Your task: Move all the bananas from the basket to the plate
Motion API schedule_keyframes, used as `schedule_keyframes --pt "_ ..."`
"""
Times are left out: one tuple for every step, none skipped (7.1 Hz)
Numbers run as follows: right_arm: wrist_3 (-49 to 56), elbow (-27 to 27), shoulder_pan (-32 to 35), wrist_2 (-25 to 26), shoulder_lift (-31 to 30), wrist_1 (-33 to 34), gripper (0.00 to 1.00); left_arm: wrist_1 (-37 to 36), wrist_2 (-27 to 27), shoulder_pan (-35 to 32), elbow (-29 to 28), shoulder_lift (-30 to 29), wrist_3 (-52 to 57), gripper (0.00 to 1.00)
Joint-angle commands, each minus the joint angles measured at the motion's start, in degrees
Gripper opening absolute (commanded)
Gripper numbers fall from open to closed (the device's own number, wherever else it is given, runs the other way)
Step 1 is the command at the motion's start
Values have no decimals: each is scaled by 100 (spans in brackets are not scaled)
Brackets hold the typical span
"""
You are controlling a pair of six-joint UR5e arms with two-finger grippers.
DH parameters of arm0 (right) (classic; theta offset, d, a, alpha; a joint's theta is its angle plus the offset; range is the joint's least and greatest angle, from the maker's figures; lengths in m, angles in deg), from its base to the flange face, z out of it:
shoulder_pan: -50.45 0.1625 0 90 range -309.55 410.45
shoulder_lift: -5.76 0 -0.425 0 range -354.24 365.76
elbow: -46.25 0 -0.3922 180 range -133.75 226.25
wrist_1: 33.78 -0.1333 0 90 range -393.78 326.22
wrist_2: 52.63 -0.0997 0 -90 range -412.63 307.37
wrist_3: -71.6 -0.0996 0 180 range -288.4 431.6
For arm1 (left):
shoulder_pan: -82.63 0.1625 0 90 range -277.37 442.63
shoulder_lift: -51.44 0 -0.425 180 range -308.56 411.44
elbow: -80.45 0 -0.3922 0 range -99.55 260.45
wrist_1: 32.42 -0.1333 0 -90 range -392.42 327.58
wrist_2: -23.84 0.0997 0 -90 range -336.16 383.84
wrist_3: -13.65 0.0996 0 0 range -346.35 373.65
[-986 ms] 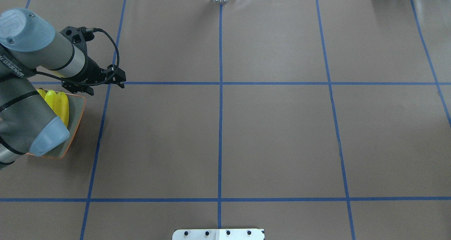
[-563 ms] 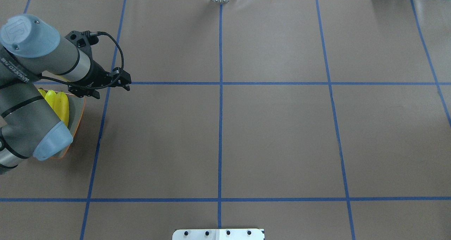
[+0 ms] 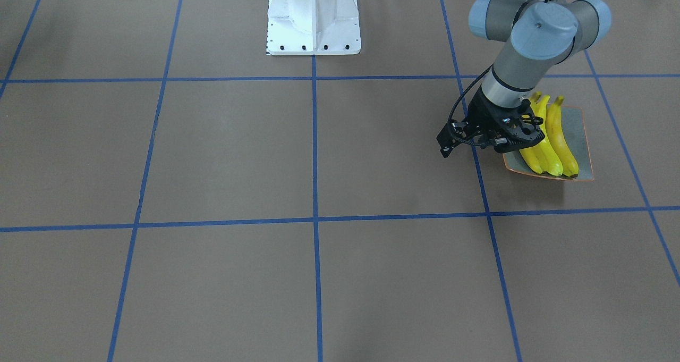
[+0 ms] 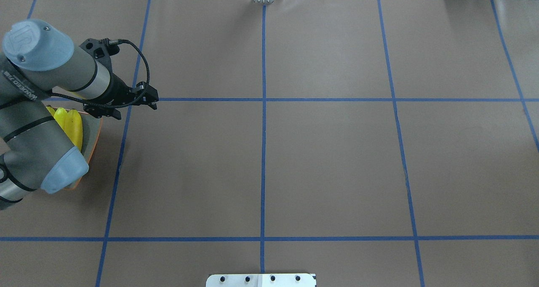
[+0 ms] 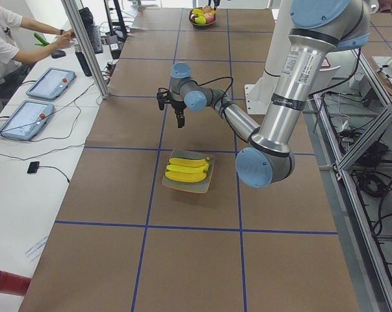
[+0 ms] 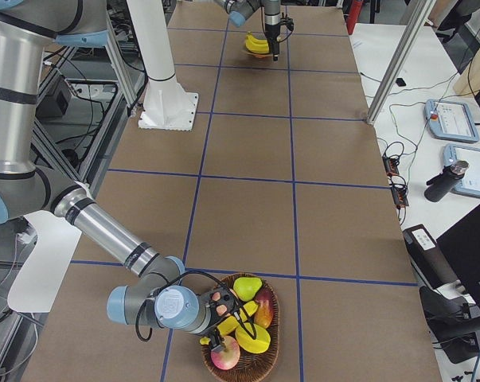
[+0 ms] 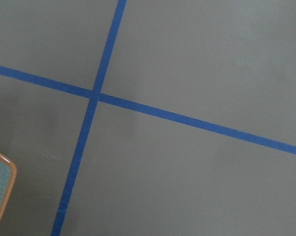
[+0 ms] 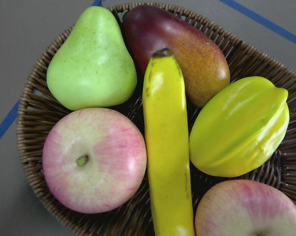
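Observation:
Three yellow bananas (image 3: 547, 141) lie side by side on the grey-green plate (image 3: 580, 133) with its orange rim, also seen in the overhead view as bananas (image 4: 71, 120) on the plate (image 4: 96, 139). My left gripper (image 3: 518, 144) hangs just beside the plate's inner edge, open and holding nothing. One banana (image 8: 167, 147) lies in the wicker basket (image 8: 35, 123) among other fruit. My right gripper (image 6: 222, 318) hovers over the basket (image 6: 265, 350); it is open.
The basket also holds a green pear (image 8: 91, 61), a mango (image 8: 187, 49), a starfruit (image 8: 238, 128) and two apples (image 8: 91, 157). The robot's white base (image 3: 313, 16) stands at the table's near edge. Blue tape lines cross the brown table (image 4: 328, 164). A person sits beside the table (image 5: 7, 45).
My left arm has shifted a little to the right, away from the plate, with nothing in its gripper. The bananas on the plate have not moved.

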Motion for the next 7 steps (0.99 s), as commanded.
schedule_keyframes --pt "218 -97 4 106 3 26 71 0 0 1 -4 -3 -6 100" --pt "228 -97 4 159 11 26 70 0 0 1 -4 -3 -6 100" --pt "254 -114 4 203 3 26 69 0 0 10 -4 -3 -6 100" --pt "341 -115 4 212 3 35 66 0 0 10 -4 -3 -6 100" --pt "403 -149 30 212 3 35 63 0 0 10 -4 -3 -6 100" --pt "447 -158 39 238 3 35 63 0 0 10 -4 -12 -6 100" --pt "447 -158 48 256 3 35 62 0 0 10 -4 -38 -15 100"
